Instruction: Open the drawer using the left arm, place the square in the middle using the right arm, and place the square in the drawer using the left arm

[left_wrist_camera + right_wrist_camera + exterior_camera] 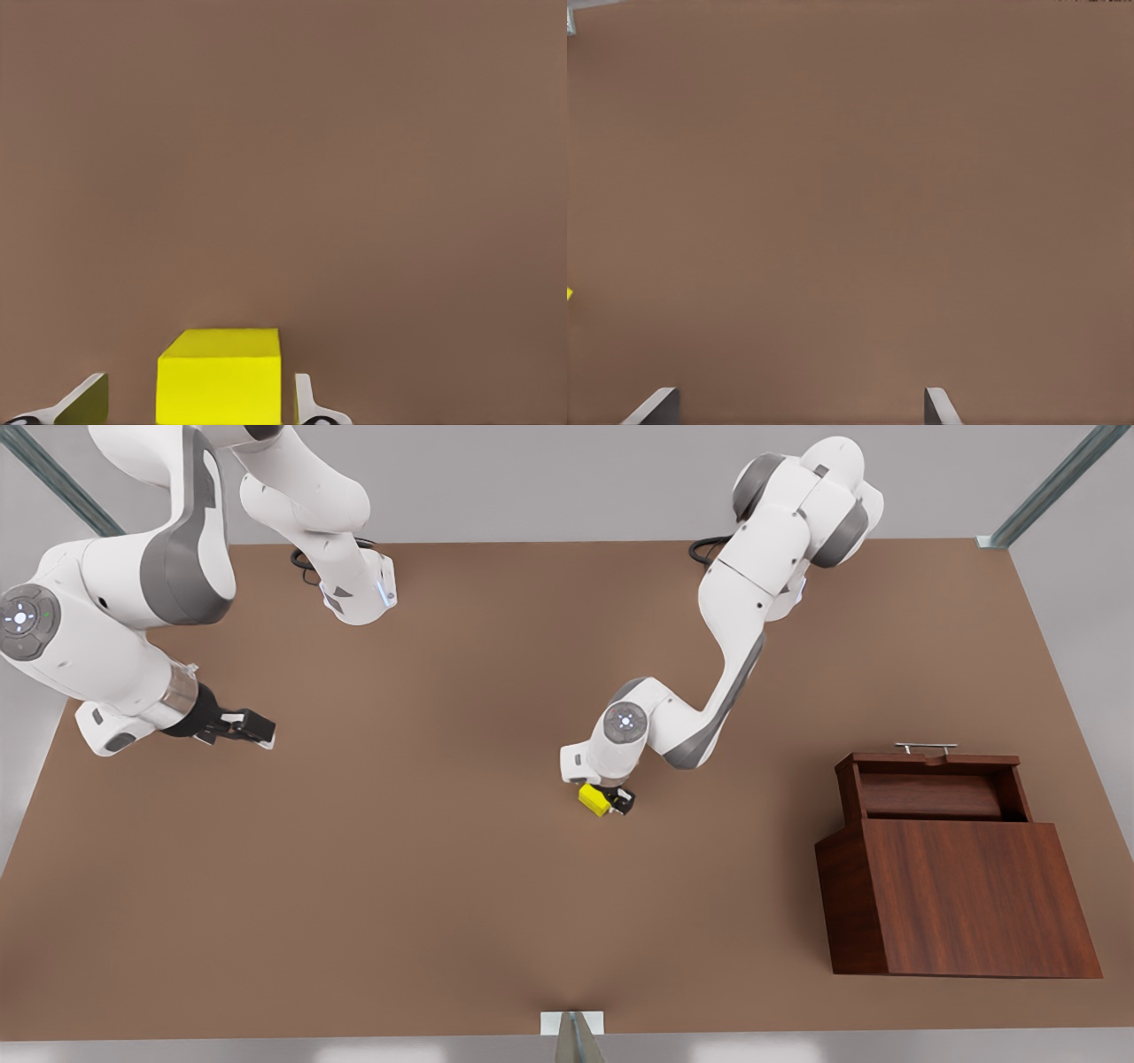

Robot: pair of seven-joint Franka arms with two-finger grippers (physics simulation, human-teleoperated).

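Straddling the square (219, 376), the left gripper (611, 799) sits mid-surface (425, 850), jaws set close on either side; contact cannot be confirmed. Drawer (930, 788) stands pulled out toward the front view's right, well apart. Right gripper (244, 728) waits, jaws wide, empty. Drawer floor partly hidden by its walls.

Colours: yellow cube, brown tabletop, red-brown box, white-grey arms.

The square (594, 799) bright yellow, plain faces, top lighter than its side in left wrist view (220, 376). Tabletop (425, 850) matte brown, unmarked. The drawer (932, 781) and its box (966, 899) dark reddish-brown wood grain; bar handle (926, 747) silver. Arms white with grey joint panels. Left claw (611, 802) and right claw (252, 729) black; fingertips (656, 407) pale grey. Backdrop light grey.
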